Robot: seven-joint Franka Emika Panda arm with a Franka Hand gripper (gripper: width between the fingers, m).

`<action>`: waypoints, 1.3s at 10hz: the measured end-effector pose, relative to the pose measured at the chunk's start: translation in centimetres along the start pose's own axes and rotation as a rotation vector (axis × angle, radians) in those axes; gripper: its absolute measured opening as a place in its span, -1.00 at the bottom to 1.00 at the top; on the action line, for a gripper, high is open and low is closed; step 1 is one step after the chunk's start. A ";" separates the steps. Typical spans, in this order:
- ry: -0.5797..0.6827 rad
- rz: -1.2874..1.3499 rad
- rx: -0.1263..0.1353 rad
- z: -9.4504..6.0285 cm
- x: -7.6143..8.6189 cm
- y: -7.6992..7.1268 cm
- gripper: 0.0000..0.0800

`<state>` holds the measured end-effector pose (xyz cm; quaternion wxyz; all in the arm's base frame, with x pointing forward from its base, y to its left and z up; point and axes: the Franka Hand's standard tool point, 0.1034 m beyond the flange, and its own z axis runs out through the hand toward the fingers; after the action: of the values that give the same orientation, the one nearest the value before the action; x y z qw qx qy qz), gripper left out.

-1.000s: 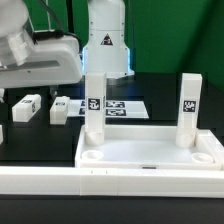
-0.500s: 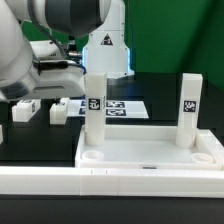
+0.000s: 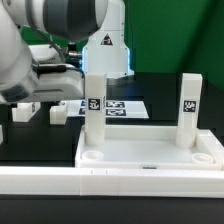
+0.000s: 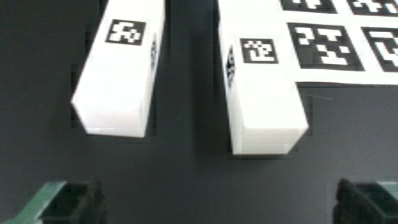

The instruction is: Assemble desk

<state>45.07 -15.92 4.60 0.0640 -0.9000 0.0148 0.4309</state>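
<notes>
White loose leg (image 4: 267, 95) lies flat on the black tabletop (image 4: 187, 175) beside another leg (image 4: 121, 75); jaws hang wide open above, seemingly ready to straddle one.

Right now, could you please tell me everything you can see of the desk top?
The desk top is a large white rectangular tray, plastic by its look, with a raised rim, lying flat, open side up, on the dark table. White square-section tagged legs stand upright at its two far corners, the left leg and the right leg in the exterior view. Its two near round sockets are empty. The long white rail lies along its near side.
</notes>
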 end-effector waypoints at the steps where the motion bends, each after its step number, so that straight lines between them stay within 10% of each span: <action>1: 0.000 0.000 0.000 0.0 0.1 0.0 0.62; 13: -0.026 0.066 0.016 2.0 -0.5 0.2 0.62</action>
<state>43.19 -15.85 3.68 0.0574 -0.8928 0.0470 0.4443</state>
